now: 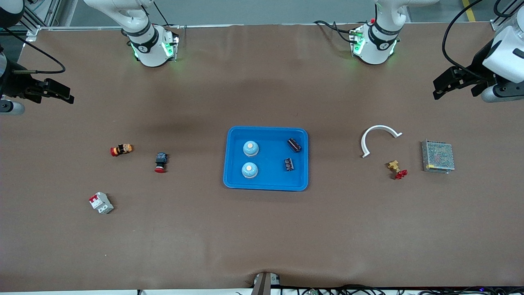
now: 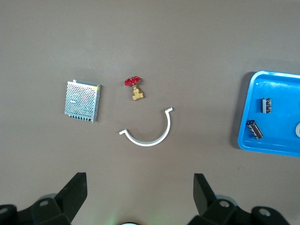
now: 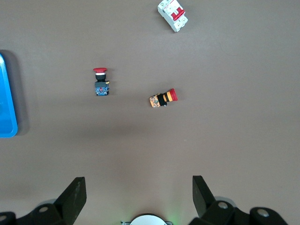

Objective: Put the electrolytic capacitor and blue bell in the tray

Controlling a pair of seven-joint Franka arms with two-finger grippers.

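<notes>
In the middle of the table we found the blue tray [image 1: 266, 183] already carrying the goods: two blue bells [image 1: 250, 148] [image 1: 249, 170] sat one nearer the front camera than the other on the side toward the right arm, and two electrolytic capacitors [image 1: 294, 144] [image 1: 289, 164] lay on their sides toward the left arm, so we judged the placing done and both arms pulled clear to wait. The left gripper [image 2: 139, 187] hung empty with its fingers spread wide over the table at its own end, and the right gripper [image 3: 138, 189] hung the same way, spread and empty, at the other. The left wrist view gave us the capacitors' striped sleeves plus a mesh-cased power supply [image 2: 82, 101], a red-handled brass valve [image 2: 135, 87] and a white curved bracket [image 2: 149, 131] up close; the right wrist view caught only the tray's edge, yet showed a red-capped pushbutton [image 3: 100, 81], an orange-and-black switch [image 3: 163, 98] and a white circuit breaker [image 3: 173, 14].
</notes>
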